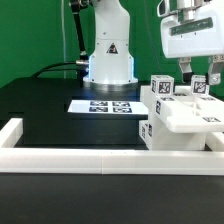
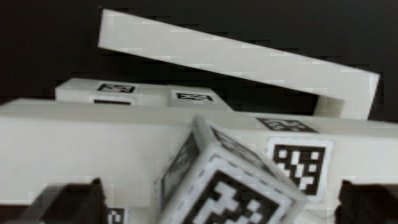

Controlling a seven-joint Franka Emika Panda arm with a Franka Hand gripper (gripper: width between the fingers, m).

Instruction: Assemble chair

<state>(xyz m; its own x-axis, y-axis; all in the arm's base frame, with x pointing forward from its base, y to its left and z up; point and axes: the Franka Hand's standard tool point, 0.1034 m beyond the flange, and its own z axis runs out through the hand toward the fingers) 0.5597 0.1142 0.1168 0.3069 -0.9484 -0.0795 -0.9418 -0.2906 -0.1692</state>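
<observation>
The chair (image 1: 186, 114) is a cluster of matte white blocky pieces at the exterior view's right, with a flat slab (image 2: 98, 128) and tagged posts standing on it. One tagged post (image 1: 160, 88) stands at its left side. Another tagged post (image 1: 199, 86) (image 2: 246, 182) stands upright directly under my gripper (image 1: 199, 72) (image 2: 214, 207). The gripper is open. Its dark fingers (image 2: 64, 204) stand wide on either side of that post, with gaps visible between pads and post. The post's lower end is hidden in both views.
The marker board (image 1: 105, 105) lies flat in front of the robot base (image 1: 108, 60). A long low white border frame (image 1: 90, 158) (image 2: 240, 62) runs along the front and up the exterior view's left side (image 1: 22, 131). The table is black.
</observation>
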